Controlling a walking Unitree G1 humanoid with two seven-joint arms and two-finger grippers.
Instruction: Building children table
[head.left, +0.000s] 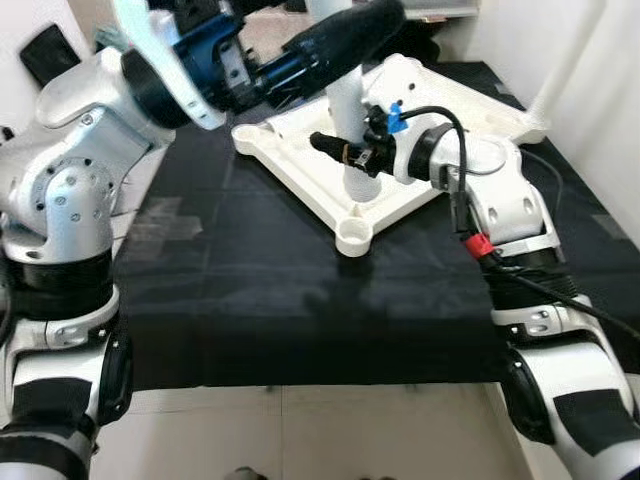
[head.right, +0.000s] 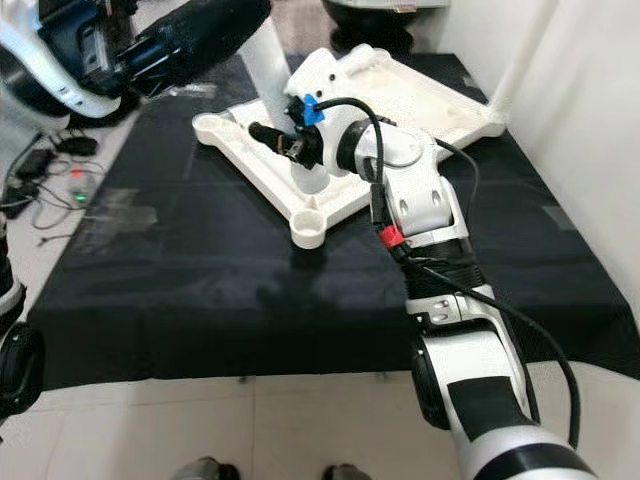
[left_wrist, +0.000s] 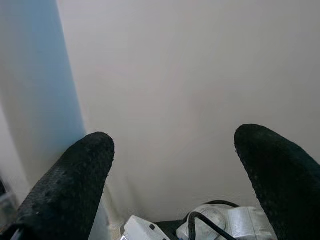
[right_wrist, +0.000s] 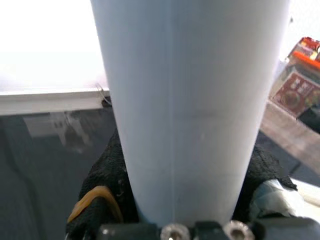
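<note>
Right end effector (head.left: 340, 150) clenches white table leg (head.left: 348, 110); left end effector (head.left: 345, 35) spread above.

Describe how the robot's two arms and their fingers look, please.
Both arms are silver-white shells with black joint bands. The right arm carries a black cable, a red band near the wrist and a blue clip. The left arm has a blue section near the wrist. The fingers are long, black, rounded and finely textured.

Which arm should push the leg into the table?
Probably the right. The right gripper already clamps the leg low and holds it in the air above the tabletop. The left gripper is higher up, fingers apart.
</note>
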